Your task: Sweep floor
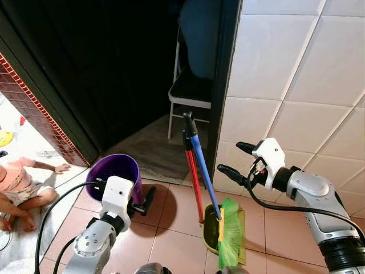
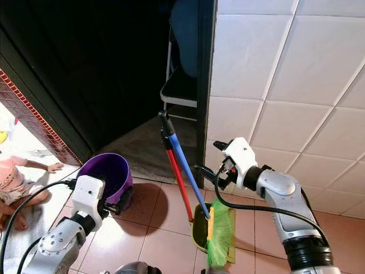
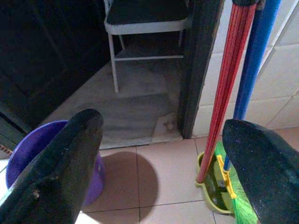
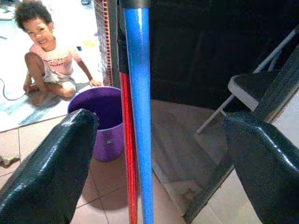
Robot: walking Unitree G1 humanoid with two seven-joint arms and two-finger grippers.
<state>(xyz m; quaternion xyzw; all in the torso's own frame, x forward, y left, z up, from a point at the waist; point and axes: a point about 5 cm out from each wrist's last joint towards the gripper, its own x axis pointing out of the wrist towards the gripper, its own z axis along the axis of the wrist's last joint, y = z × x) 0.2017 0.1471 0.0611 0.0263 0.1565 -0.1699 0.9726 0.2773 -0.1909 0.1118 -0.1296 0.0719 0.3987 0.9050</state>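
left end effector (image 1: 147,201) spread, right end effector (image 1: 232,158) spread

A blue-handled broom with green bristles (image 1: 204,170) and a red-handled, yellow-green plastic dustpan (image 1: 210,228) are together in front of the dark door frame, standing on the reddish tiled floor (image 1: 171,240).

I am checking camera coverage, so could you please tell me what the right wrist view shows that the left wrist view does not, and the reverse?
Right wrist view: a person sitting on the floor beyond the purple bucket. Left wrist view: the broom's green bristles resting in the yellow-green dustpan. Both share the blue broom handle beside the red dustpan handle, the bucket, the folding chair in the dark doorway, and each open gripper's fingers.
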